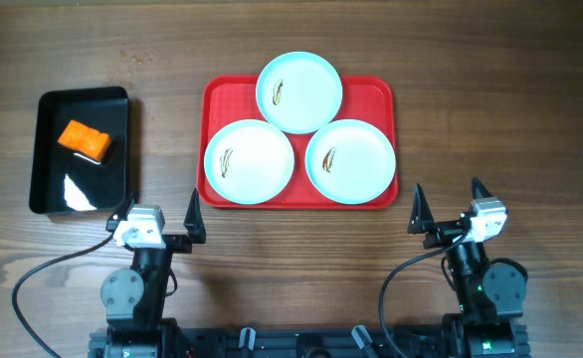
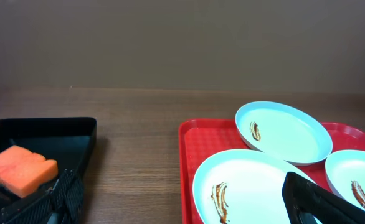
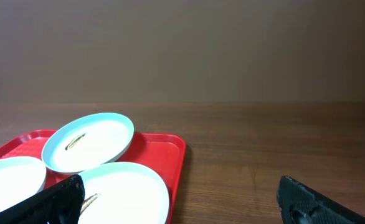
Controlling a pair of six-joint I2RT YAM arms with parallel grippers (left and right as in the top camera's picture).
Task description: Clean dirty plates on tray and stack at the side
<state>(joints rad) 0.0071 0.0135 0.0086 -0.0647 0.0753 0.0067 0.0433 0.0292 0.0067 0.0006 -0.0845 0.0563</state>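
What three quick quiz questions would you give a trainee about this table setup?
1. True or false: all three plates on the red tray show a smear.
2. Where does the orange sponge lie? A: in the black bin. B: on the red tray. C: on a plate.
3. Fill in: the left gripper and right gripper both stand ___.
Key: 1 true; 2 A; 3 open.

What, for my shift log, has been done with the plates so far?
Done: nothing; the far plate, near-left plate and near-right plate lie smeared on the tray. In hand: nothing; left gripper and right gripper are open, empty, short of it. Left: wipe all three, stack them beside the tray.
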